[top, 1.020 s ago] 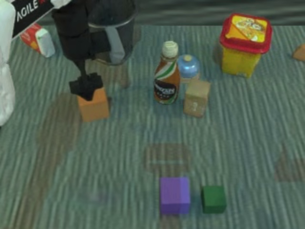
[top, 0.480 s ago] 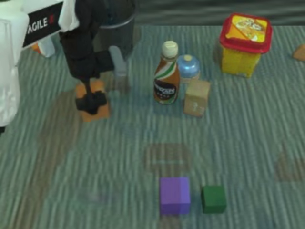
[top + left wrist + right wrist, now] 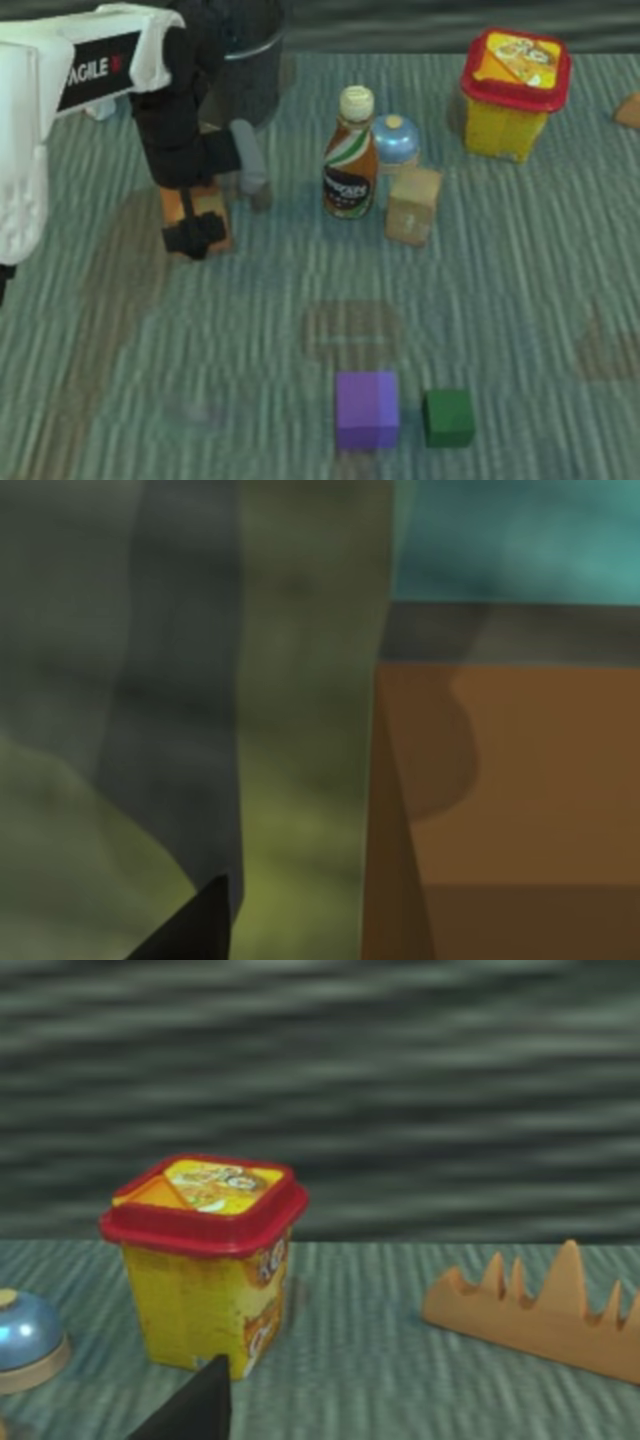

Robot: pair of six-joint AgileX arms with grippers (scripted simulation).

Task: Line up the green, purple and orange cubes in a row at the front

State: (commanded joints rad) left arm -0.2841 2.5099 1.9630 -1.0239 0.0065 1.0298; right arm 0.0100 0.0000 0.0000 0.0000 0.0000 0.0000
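Orange cube (image 3: 196, 212) sits directly beneath my left jaws (image 3: 195, 234), which are lowered over it near the worktop's (image 3: 520, 300) left rear; the black fingers straddle the block, but I cannot tell whether they have closed on it. From the left wrist camera the cube's (image 3: 510, 800) brown-orange face fills the lower right of the frame just beside one dark fingertip. White lettering reading "AGILE" shows on the black band of my left arm (image 3: 95, 70).

Toward the front, well away from the jaws and to their right, the purple cube (image 3: 366, 409) and the smaller green cube (image 3: 447, 418) stand side by side with a narrow gap between them.

Right of the jaws at mid-worktop stands a brown bottle (image 3: 350, 160) with a striped label whose print is too blurred to read, a blue bell (image 3: 396, 138) just behind it, and a tan wooden block (image 3: 413, 205) bearing a small printed mark. A yellow tub (image 3: 512, 90) with a red lid carries illegible artwork. A dark cup (image 3: 250, 70) stands behind the jaws.

My right arm is parked out of the overhead view; its camera faces the tub (image 3: 205, 1260) and a toothed orange piece (image 3: 540, 1315).
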